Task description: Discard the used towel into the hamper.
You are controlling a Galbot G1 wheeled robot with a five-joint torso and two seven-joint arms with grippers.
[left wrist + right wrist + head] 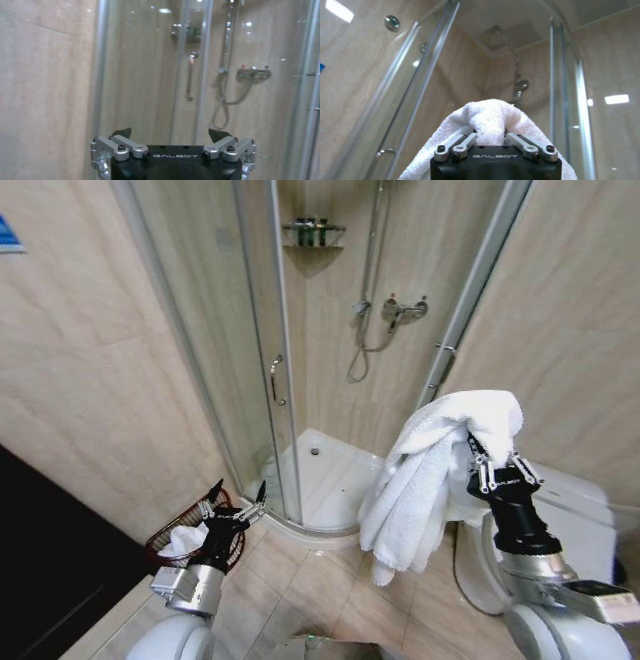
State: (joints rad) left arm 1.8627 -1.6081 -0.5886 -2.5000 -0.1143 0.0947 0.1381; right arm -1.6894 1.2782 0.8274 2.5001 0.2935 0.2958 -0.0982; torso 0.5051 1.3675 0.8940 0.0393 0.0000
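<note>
While the right gripper (487, 462) clamps the towel (430, 480) raised at right, the hamper (190, 540) sits low at far left on the floor, beside the idle, spread-fingered left gripper (238, 492), well apart from the towel.

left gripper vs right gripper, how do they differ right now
The left gripper is open and holds nothing; the right gripper is shut on the white terry towel. The left gripper sits low, just above the dark-red wire hamper; the right gripper is raised beside the glass shower enclosure, away from the hamper. Both are black and silver metal.
</note>
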